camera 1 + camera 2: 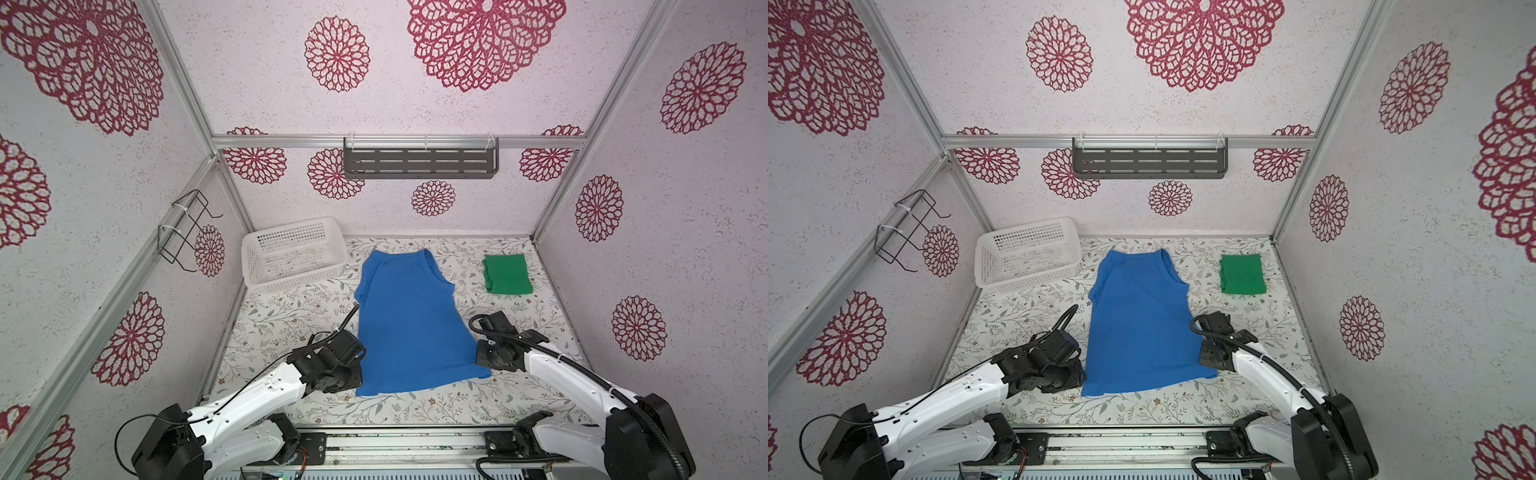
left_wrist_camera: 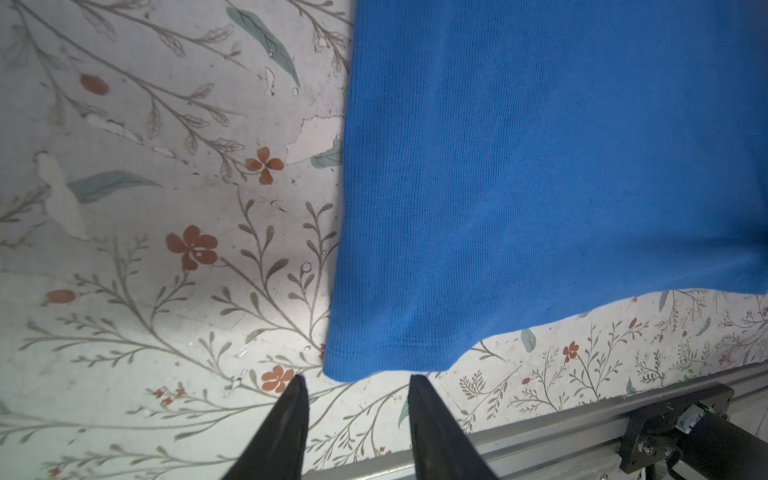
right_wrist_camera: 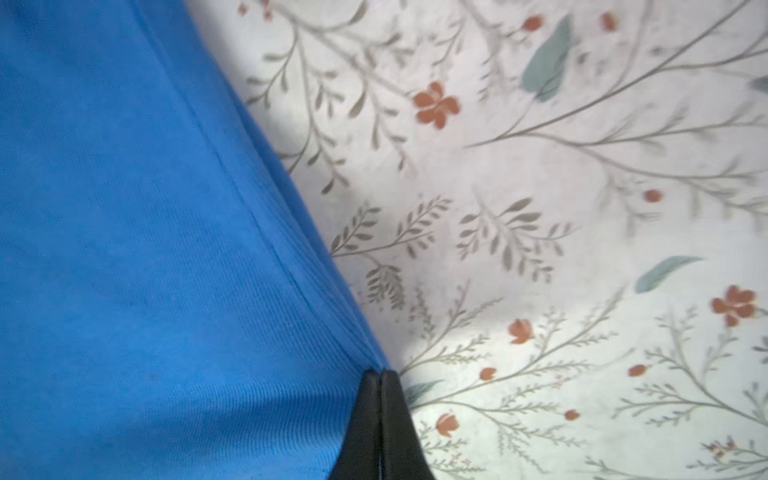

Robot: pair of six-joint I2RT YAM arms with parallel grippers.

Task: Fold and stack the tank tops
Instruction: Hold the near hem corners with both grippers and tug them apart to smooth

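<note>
The blue tank top [image 1: 411,324] lies spread flat in the middle of the desk [image 1: 282,328], neck toward the back wall; the green tank top [image 1: 508,274] sits folded into a small square at the far right, well apart from it; a white basket [image 1: 286,227] stands in the far left corner. The right end effector [image 3: 380,372] is closed tight on the blue top's near right edge, the cloth pleating into its tips; the left end effector [image 2: 357,379] stands partly open and empty, its tips just short of the near left hem corner.
</note>
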